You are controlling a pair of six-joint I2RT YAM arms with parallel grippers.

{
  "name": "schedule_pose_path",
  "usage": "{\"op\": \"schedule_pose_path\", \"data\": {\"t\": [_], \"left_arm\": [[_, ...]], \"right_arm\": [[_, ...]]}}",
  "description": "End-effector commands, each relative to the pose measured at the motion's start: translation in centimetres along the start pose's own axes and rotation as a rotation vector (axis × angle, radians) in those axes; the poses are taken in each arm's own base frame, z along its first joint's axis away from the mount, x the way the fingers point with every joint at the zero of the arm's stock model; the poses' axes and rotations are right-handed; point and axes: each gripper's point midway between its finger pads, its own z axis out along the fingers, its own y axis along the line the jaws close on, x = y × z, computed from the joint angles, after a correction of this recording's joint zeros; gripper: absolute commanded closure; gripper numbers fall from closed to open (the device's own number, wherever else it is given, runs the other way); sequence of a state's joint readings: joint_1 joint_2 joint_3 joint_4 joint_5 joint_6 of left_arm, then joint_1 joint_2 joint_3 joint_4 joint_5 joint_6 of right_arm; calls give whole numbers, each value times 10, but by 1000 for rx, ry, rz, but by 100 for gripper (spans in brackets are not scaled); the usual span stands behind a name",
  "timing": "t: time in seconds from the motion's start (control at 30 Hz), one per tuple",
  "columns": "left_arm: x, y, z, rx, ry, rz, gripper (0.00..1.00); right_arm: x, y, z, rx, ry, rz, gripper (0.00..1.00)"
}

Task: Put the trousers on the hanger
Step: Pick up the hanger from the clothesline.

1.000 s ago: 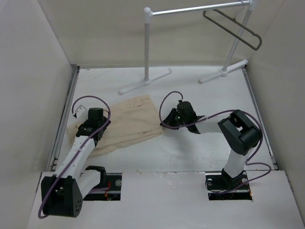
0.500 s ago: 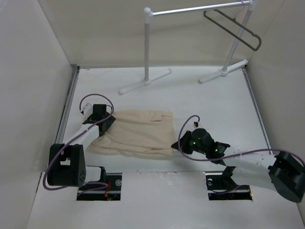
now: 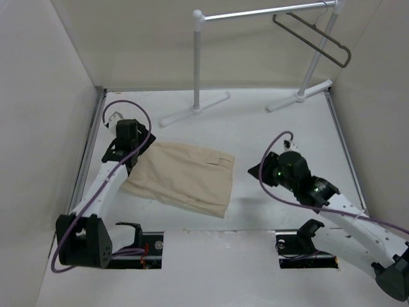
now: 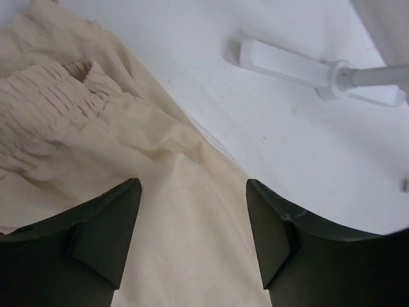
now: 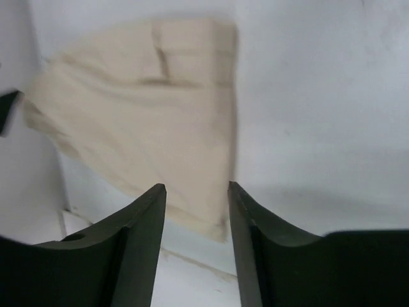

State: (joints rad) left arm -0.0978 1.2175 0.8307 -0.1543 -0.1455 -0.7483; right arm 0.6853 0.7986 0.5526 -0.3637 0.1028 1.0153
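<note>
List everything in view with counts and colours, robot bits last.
trousers: 1, beige, lying on the table, left of centre
hanger: 1, dark grey-brown, hanging on the rack's rail, back right
garment rack: 1, white, standing at the table's far edge
table: 1, white, under everything
walls: 3, off-white, left, right and back
cables: 2, purple, one looping off each arm
arms: 2, white and black, bases at the near edge
left gripper: 1, black, open above the trousers' left end
right gripper: 1, black, open, clear of the cloth on its right
</note>
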Motion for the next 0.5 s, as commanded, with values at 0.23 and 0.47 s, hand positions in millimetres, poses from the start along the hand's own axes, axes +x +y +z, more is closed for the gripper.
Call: {"op": "schedule_pose_path", "data": {"t": [0.23, 0.47], "left_arm": [[58, -46, -78, 193, 87, 186, 85], [113, -88, -108, 329, 181, 331, 86]], "right_arm": [[-242, 203, -116, -239, -441, -416, 91], [-416, 162, -137, 78, -741, -318, 80]]}}
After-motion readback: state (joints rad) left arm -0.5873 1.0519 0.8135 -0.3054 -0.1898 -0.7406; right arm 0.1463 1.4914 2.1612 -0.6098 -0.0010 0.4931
